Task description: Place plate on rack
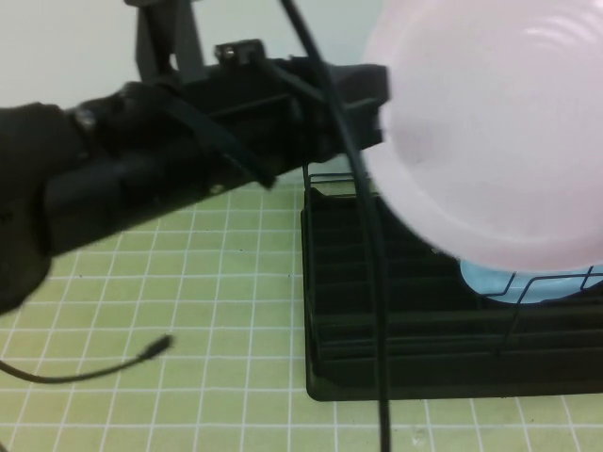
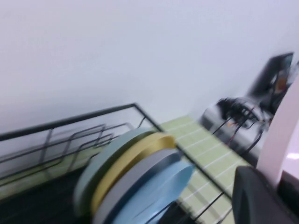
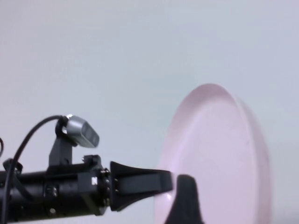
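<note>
1. High view: you get the pale pink round plate (image 1: 490, 132) at 1–2 o'clock. It is raised above the black wire dish rack (image 1: 377, 311), with a broad face turned to the camera. The rack sits at 4 o'clock on the green grid-lined mat (image 1: 188, 282).
2. From there the pink plate hides most of what the rack holds. You only see a light blue plate (image 1: 490, 282) peeking out beneath it.
3. The left wrist view fills that gap. Four plates stand on edge side by side in the rack (image 2: 70, 122): pale green plate (image 2: 98, 172), yellow plate (image 2: 135, 154), grey plate (image 2: 145, 173), light blue plate (image 2: 166, 186). The pink plate's rim (image 2: 280, 140) is apart from them and not in the rack.
4. Only the right wrist view gives you the pink plate (image 3: 215, 158) at a slant against the plain white wall (image 3: 140, 46). It also shows the silver wrist camera (image 3: 81, 131) on the left arm.
5. The left arm enters at 9 o'clock and stretches roughly level toward 2 o'clock. The left gripper (image 1: 372, 99) is clamped on the pink plate's rim at the plate's 9 o'clock side.
6. The right gripper (image 3: 184, 203) sits just beside the plate's rim in its own view and is hidden in the high view. You can't tell whether it's open or closed.
7. A loose black cable (image 1: 94, 372) lies on the mat at 8 o'clock.
</note>
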You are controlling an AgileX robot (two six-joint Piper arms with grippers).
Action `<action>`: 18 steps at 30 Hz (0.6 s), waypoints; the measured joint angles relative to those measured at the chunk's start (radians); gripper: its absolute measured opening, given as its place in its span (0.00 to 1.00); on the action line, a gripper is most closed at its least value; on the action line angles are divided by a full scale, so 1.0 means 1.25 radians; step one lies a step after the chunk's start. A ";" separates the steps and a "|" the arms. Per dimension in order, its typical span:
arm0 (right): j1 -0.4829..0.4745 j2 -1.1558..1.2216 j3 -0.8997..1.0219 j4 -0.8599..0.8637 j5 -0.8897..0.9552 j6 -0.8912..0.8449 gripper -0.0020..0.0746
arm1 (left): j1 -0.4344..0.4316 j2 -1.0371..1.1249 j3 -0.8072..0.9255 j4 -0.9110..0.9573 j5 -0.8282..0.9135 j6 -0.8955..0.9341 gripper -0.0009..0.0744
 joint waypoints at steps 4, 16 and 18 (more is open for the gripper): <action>0.000 0.000 -0.007 0.000 -0.011 0.000 0.75 | -0.066 0.000 0.000 -0.037 -0.037 0.022 0.01; 0.000 0.000 -0.007 0.000 -0.042 0.000 0.59 | -0.167 0.000 0.000 -0.135 -0.045 0.045 0.01; 0.000 0.000 -0.007 0.000 -0.042 0.008 0.50 | -0.175 0.000 0.000 -0.149 -0.031 0.045 0.01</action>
